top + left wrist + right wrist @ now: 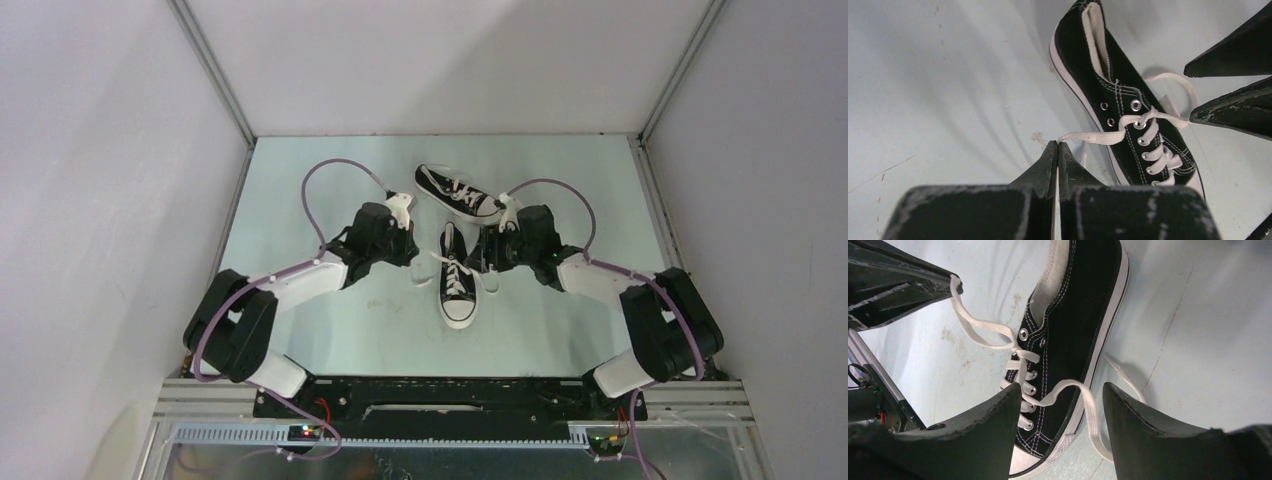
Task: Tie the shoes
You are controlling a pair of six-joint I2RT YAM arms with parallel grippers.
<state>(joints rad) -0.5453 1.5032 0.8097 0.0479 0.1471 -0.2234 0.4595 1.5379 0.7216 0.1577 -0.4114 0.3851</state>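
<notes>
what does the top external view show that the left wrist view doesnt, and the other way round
Only the top external view: the far shoe lying beyond the two grippers, and both whole arms with their purple cables.

Only the left wrist view: up close, the left gripper shut on the end of a white lace, which runs across to where the laces cross on the shoe.

Both: the near shoe between the grippers, its laces not yet tied, and the right gripper beside it with its jaws open.
</notes>
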